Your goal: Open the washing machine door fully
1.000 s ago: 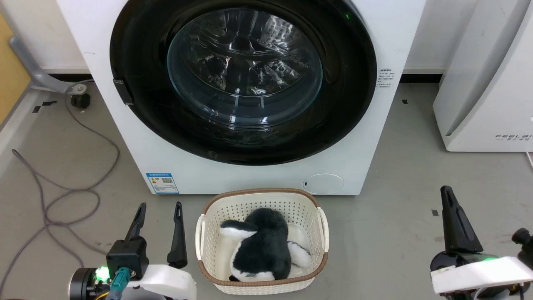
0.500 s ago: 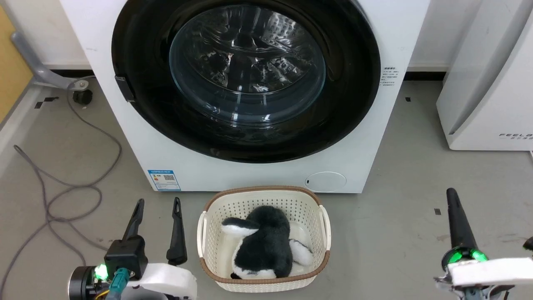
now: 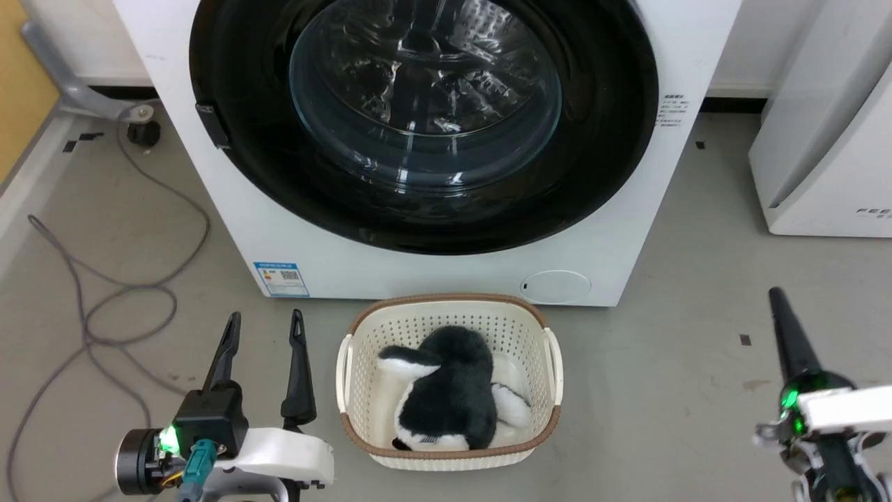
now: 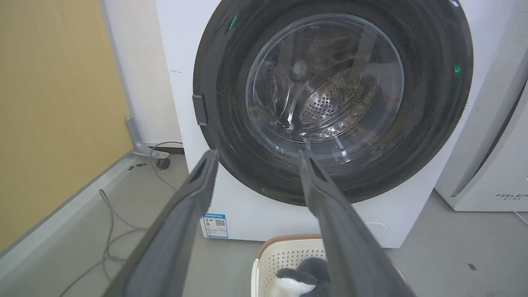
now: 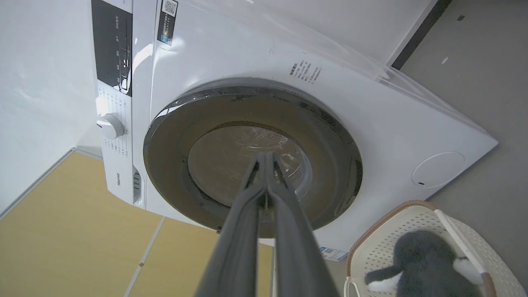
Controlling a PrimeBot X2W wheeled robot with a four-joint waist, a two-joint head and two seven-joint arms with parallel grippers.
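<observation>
While the washing machine door (image 3: 425, 104) is shut flat against the white front of the machine, both arms hang low over the floor, well apart from it, so the opening is not yet begun. The left gripper (image 3: 265, 317) has its two fingers spread wide and holds nothing; the right gripper (image 3: 775, 295) has its fingers pressed together into one point and is also empty. On the left edge of the door sits a small dark tab (image 3: 209, 125), which I judge to be the place for pulling, though I cannot be sure of it. Several things could go wrong from here. The tab is small and the black ring around it is glossy, so a finger that arrives a little off could slide over the surface and catch nothing. If the pull comes at the hinge side, the door will not move and the arm will strain against it. The basket (image 3: 346, 369) with the plush toy (image 3: 449, 394) stands on the floor just before the machine, under the door, and a reaching arm or the robot's base could knock it. The grey cable (image 3: 104, 293) on the floor at the left could tangle in the wheels.
</observation>
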